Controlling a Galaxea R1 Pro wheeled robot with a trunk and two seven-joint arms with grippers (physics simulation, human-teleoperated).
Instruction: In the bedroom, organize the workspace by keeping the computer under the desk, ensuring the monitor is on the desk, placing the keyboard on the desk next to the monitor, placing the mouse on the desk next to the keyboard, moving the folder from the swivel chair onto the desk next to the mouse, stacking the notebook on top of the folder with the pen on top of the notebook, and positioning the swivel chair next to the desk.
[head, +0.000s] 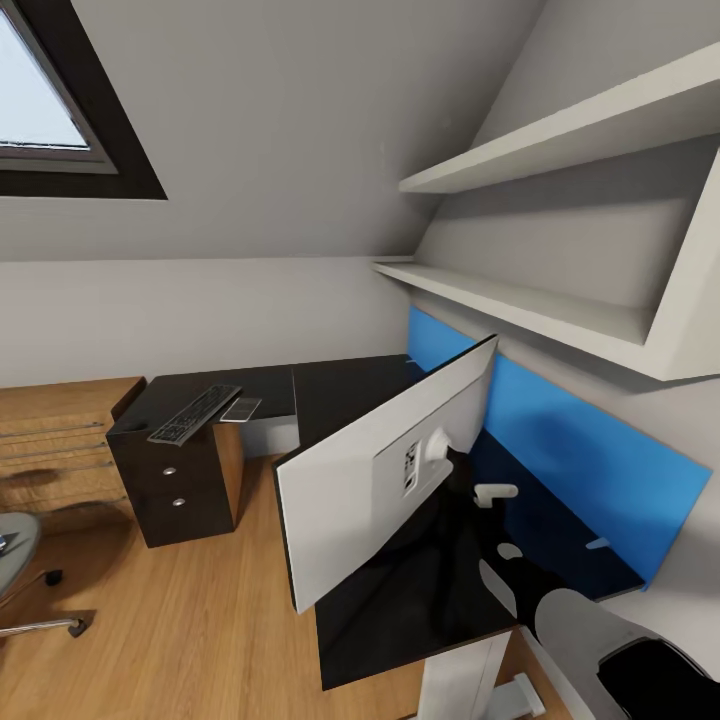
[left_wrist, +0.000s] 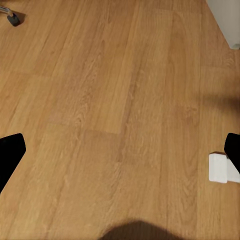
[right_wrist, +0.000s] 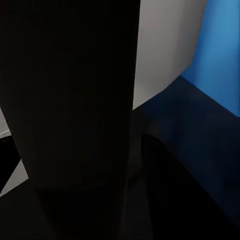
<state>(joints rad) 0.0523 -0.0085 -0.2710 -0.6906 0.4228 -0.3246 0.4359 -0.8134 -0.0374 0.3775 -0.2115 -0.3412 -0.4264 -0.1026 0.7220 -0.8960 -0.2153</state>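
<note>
Head view, from the left: a chrome leg and grey seat edge of the swivel chair (head: 15, 575) show at the frame's left border on the wood-plank floor (head: 200, 620), beside a light wooden dresser (head: 55, 440). Next comes the black drawer unit (head: 175, 490) with two round knobs, both drawers closed. On the surface (head: 340, 390) above it, the slim black keyboard (head: 195, 413) lies tilted, overhanging the front edge, with a small dark flat thing (head: 241, 409) just beside it. Further right, the monitor (head: 385, 470) stands with its pale flat back toward the camera, near the glossy black corner by the blue wall panel (head: 580, 450). White shelves (head: 560, 300) hang above. Left wrist view: the left claw (left_wrist: 120, 155) is spread, its dark fingertips (left_wrist: 10, 150) at the picture's edges over the floor. Right claw: cannot tell; its view is dark and close.
</note>
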